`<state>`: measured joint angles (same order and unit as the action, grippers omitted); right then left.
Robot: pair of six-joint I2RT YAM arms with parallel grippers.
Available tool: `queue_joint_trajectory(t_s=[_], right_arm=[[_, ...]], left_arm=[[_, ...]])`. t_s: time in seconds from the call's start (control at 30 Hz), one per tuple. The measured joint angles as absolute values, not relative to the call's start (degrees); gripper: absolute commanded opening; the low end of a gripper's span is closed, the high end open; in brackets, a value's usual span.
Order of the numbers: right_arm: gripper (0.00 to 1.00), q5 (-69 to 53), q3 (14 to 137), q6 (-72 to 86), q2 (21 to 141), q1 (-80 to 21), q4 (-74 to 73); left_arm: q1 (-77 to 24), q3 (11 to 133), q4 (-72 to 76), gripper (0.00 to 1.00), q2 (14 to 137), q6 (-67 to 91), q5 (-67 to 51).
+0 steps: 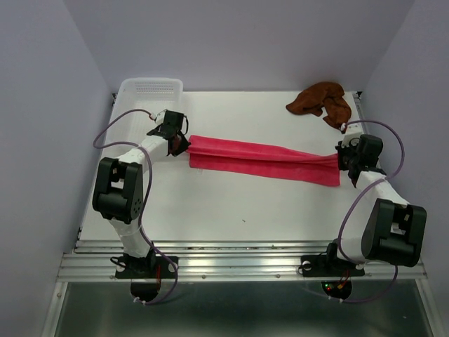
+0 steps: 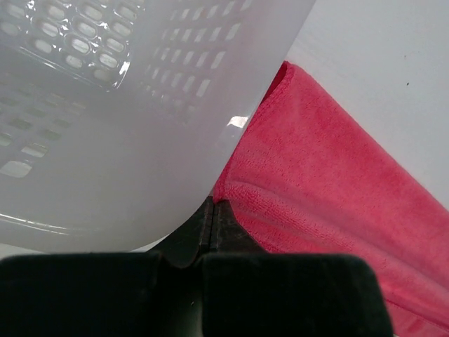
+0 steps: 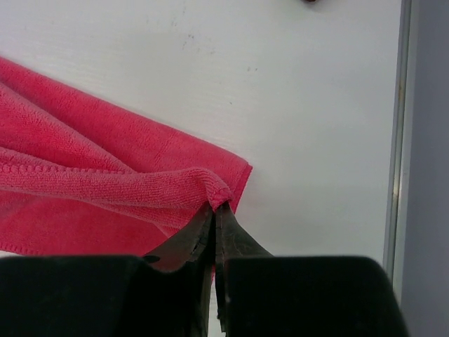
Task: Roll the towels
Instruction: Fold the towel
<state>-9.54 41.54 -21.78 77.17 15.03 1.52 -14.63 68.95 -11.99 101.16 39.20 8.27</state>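
Observation:
The pink-red towel (image 1: 259,160) is folded lengthwise and stretched in a long band across the table between both arms. My left gripper (image 1: 184,144) is shut on its left end; in the left wrist view the jaws (image 2: 212,203) pinch the towel's (image 2: 330,182) corner right beside the basket wall. At the right end, my right gripper (image 1: 344,160) is also shut, its tips (image 3: 215,206) nipping the hem of the towel's (image 3: 84,175) upper fold. The rust brown towel (image 1: 321,102) lies crumpled at the far right corner, away from both grippers.
A translucent white plastic basket (image 1: 149,91) stands at the far left corner, close behind the left gripper, and fills much of the left wrist view (image 2: 105,140). The table's right edge rail (image 3: 403,140) runs close to the right gripper. Purple walls enclose three sides.

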Motion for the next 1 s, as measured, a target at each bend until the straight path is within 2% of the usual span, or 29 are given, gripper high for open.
queue_joint_trajectory(t_s=[0.17,0.27,0.3,0.33,0.37,0.4,0.43,0.47,0.5,0.67,0.7,0.73,0.77,0.87,0.93,0.97,1.0], right_arm=[[0.13,-9.0,38.7,-21.0,76.8,15.0,1.8],[0.22,-7.9,36.6,-20.7,75.6,15.0,1.7],[0.34,-7.4,36.2,-20.6,75.2,15.0,1.7],[0.41,-7.0,36.1,-20.6,74.9,15.0,1.7],[0.42,-6.6,35.9,-20.3,74.7,15.0,1.8],[0.43,-6.2,35.7,-20.3,74.6,15.0,2.0],[0.51,-5.5,35.5,-20.0,74.5,15.1,2.2],[0.54,-5.3,35.3,-19.9,74.5,15.2,2.2],[0.57,-4.7,34.9,-19.4,74.5,15.3,2.6],[0.66,1.1,32.3,-17.2,71.7,15.4,2.7],[0.76,1.8,32.1,-17.0,70.2,15.4,2.7],[0.79,2.9,32.0,-16.4,68.5,15.4,2.7],[1.00,4.5,31.9,-15.7,66.0,15.4,2.8],[1.00,9.3,31.9,-12.9,59.0,15.4,4.3],[1.00,11.8,31.9,-10.8,55.5,15.4,5.2],[1.00,13.0,31.9,-8.9,53.7,15.4,5.7],[1.00,14.1,32.0,-7.2,52.5,15.4,6.0]], left_arm=[[-14.6,67.2,-12.5,0.00,101.2,40.1,7.3],[-14.6,67.2,-13.2,0.00,101.2,40.6,6.9],[-14.6,67.2,-13.5,0.00,101.2,40.8,7.0],[-14.6,67.2,-13.8,0.00,101.2,41.0,7.0],[-14.6,67.2,-14.2,0.00,101.2,41.2,7.3],[-14.6,67.2,-14.5,0.05,101.2,41.5,7.6],[-14.6,67.2,-14.9,0.11,101.2,41.7,7.8],[-14.6,67.2,-15.3,0.24,101.2,42.2,8.2],[-14.6,67.2,-15.7,0.32,101.2,42.3,8.4],[-14.6,67.2,-18.0,0.56,101.2,43.5,9.1],[-14.6,67.2,-18.3,0.58,101.2,43.7,9.1],[-14.6,67.2,-18.5,0.60,101.2,43.8,9.1],[-14.6,67.2,-18.7,0.62,101.2,43.9,9.1],[-14.7,67.1,-19.6,0.63,100.6,44.1,9.1],[-15.0,67.1,-20.1,0.70,99.6,44.2,9.0],[-15.3,67.1,-20.4,0.70,98.9,44.2,9.1],[-15.5,67.1,-20.5,0.84,98.3,44.2,9.0]])
